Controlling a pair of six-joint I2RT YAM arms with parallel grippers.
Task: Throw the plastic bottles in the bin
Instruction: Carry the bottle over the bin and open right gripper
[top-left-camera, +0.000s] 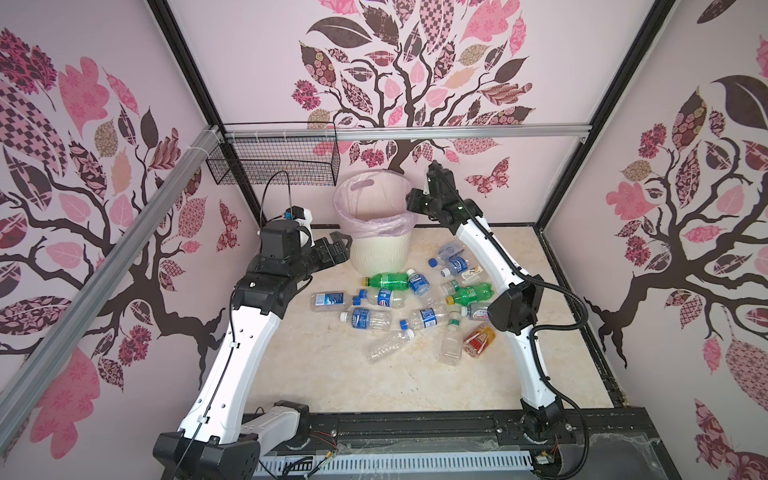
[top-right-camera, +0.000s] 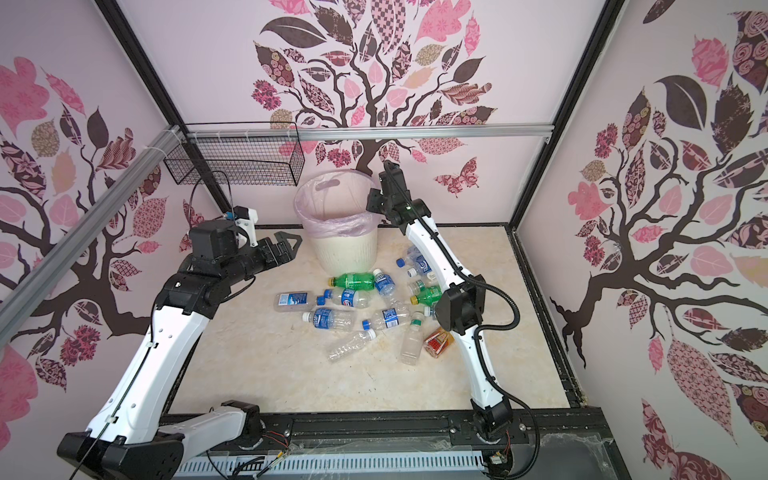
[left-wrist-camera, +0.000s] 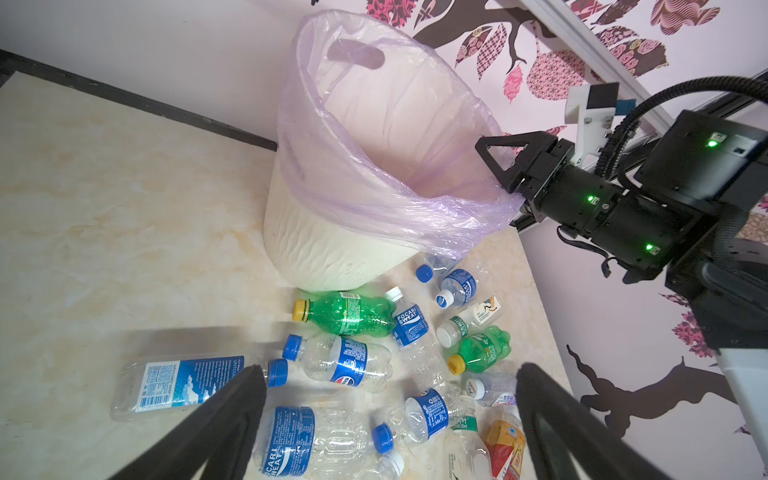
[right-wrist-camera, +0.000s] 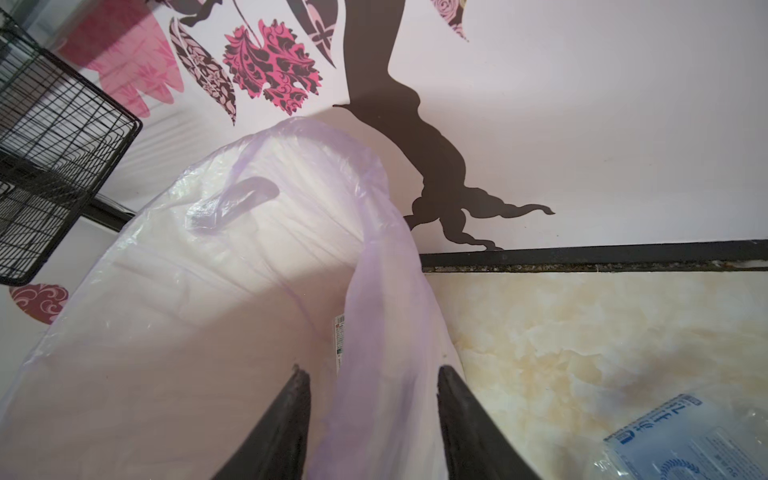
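**Top views.** The bin (top-left-camera: 378, 253) (top-right-camera: 340, 253) stands at the back of the table (top-left-camera: 332, 386) (top-right-camera: 291, 374). The plastic bottles (top-left-camera: 374, 318) (top-right-camera: 332, 318) lie scattered at 6 o'clock of it. The left gripper (top-left-camera: 340, 249) (top-right-camera: 291, 249) hangs at 9 o'clock of the bin, jaws wide and empty. The right gripper (top-left-camera: 410, 203) (top-right-camera: 372, 201) sits at 3 o'clock on the rim.

**Left wrist view.** The left gripper's (left-wrist-camera: 390, 374) spread fingers (left-wrist-camera: 232, 415) frame the plastic bottles (left-wrist-camera: 345, 361). The right gripper (left-wrist-camera: 488, 156) meets the bin (left-wrist-camera: 316, 241) at its rim, which is lined with a bag (left-wrist-camera: 415, 199).

**Right wrist view.** The right gripper (right-wrist-camera: 370, 374) stands narrowed astride the rim of the bin (right-wrist-camera: 208, 311). No bottle shows in it, and whether it pinches the bag (right-wrist-camera: 374, 291) cannot be told. One of the plastic bottles (right-wrist-camera: 685, 436) lies near the bin.

**Judgement.** If the right gripper is steadying the bin, it should not drag the bag. The left gripper should take an outlying bottle across its body.
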